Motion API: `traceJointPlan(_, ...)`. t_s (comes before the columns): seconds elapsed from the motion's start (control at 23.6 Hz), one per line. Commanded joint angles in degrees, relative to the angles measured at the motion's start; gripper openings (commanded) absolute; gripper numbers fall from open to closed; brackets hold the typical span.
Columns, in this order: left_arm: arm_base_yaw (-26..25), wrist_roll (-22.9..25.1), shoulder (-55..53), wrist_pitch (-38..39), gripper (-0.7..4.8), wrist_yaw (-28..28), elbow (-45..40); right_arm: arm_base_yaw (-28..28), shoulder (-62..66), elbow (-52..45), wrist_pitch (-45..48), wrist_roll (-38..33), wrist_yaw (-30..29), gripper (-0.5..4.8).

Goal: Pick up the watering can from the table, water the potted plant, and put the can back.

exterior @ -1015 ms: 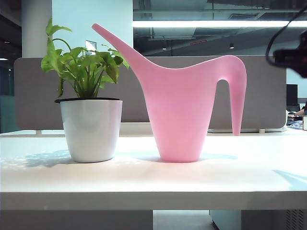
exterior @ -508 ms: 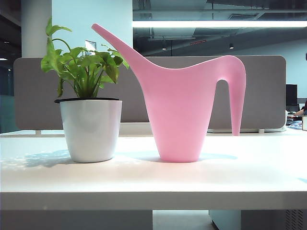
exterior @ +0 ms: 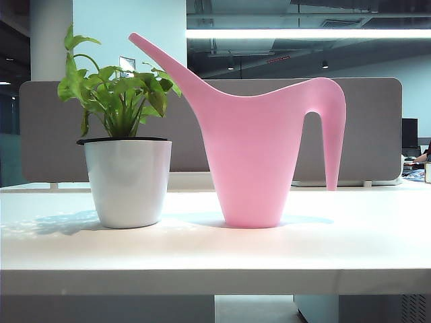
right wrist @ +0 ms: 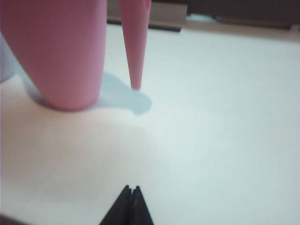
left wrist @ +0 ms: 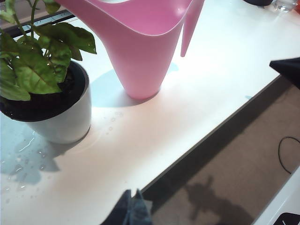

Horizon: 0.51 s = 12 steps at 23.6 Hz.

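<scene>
Right arm's been pulled clear of the exterior view; can is left standing by the plant.
Right fingers and left fingers are both seen pinched together, empty; job looks done.

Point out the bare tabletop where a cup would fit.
Bare table right of the watering can, and the front strip before it and the potted plant. The gap between them is tight. Left gripper and right gripper stay clear.

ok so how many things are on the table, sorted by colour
pink: 1, the watering can
white pot with green leaves: 1, the potted plant
total: 2, both standing on the white table
Both grippers, left and right, are shut and clear of them.
</scene>
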<state>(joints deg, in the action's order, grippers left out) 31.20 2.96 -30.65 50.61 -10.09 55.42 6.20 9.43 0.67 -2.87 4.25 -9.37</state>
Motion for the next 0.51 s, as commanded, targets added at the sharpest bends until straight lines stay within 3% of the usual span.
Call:
traceJointPlan(0.04,0.0,0.0,0.0,-0.4,0.03,-0.2,0.2,-1.6,-5.9,0.3,-8.5,-1.9,-0.6,0.17)
traceJointPlan(0.21,0.0,0.0,0.0,-0.5,0.03,-0.2,0.2,-2.1,-9.4,0.2,-8.6,-1.9,3.6,-0.06)
traceJointPlan(0.51,0.0,0.0,0.0,-0.5,0.03,-0.2,0.2,-2.3,-9.3,0.3,-8.9,-1.9,7.1,0.00)
